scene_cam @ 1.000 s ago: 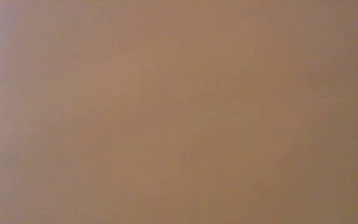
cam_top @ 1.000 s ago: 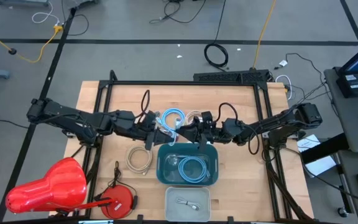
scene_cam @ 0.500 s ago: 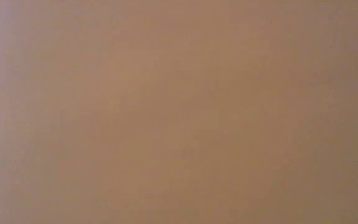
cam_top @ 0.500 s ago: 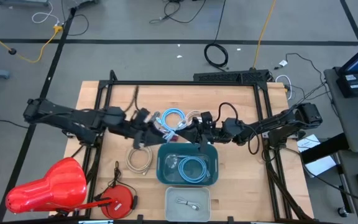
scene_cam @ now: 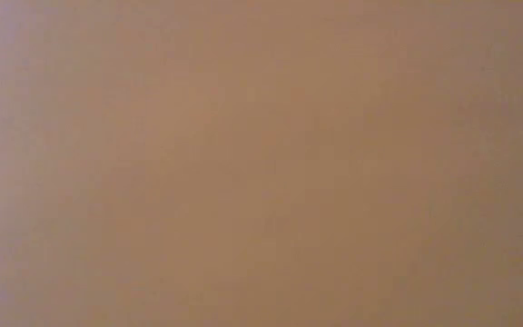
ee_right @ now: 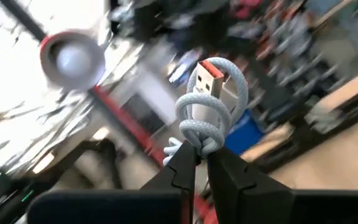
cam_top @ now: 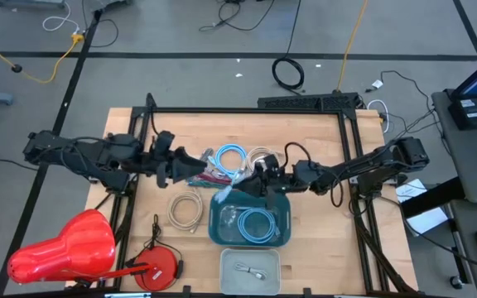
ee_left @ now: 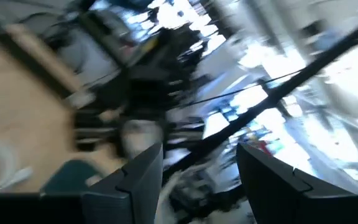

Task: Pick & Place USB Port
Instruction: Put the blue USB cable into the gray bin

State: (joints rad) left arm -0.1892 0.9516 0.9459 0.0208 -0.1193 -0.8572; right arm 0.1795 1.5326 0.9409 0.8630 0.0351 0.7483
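The right hand (ee_right: 202, 163) pinches a white USB cable (ee_right: 211, 109) above the teal bin (cam_top: 251, 222); the left hand (ee_left: 194, 165) is spread over the desk (cam_top: 305, 132)

Overhead camera looks straight down; low view seems blocked.

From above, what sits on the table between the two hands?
In the high view, a pile of coiled cables, blue and pale, lies between the left hand and the right hand, just above the teal bin.
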